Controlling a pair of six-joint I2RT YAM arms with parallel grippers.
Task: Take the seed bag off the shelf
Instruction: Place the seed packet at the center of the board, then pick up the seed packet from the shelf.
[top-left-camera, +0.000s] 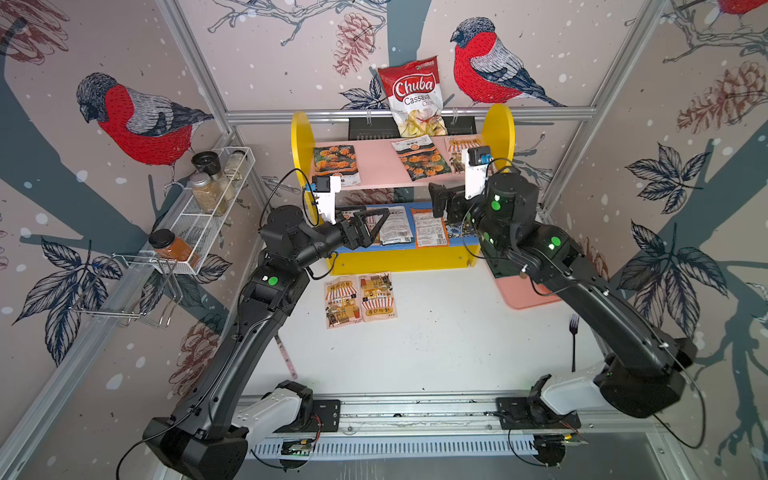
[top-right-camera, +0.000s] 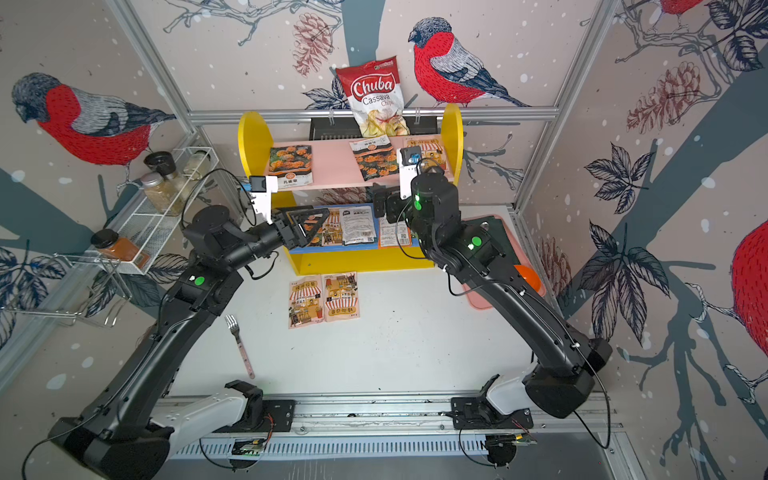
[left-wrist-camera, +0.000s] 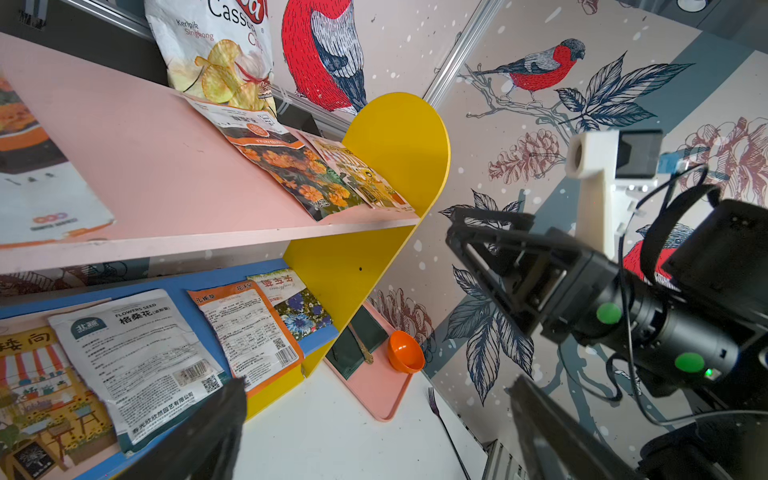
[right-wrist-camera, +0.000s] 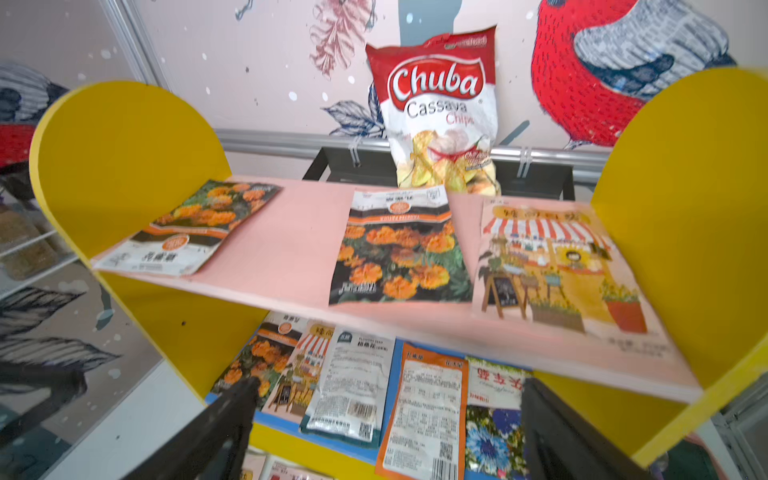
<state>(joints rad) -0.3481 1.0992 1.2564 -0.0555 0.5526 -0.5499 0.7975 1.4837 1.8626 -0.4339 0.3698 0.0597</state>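
Jaws left and right gape empty near the shelf (top-left-camera: 500, 124); left wrist view, not right, shows orange bowl (left-wrist-camera: 405, 353).

Seed bags (top-left-camera: 336, 164) flat on yellow shelf (top-left-camera: 500, 124), both tiers

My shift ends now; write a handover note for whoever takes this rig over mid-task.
Left gripper: open, empty, at the blue lower board.
Right gripper: open, empty, in front of the shelf.
Three seed bags lie on the pink upper board, several on the blue, two on the table.
Done: nothing grasped.
Left: grip one bag, bring it off the shelf.
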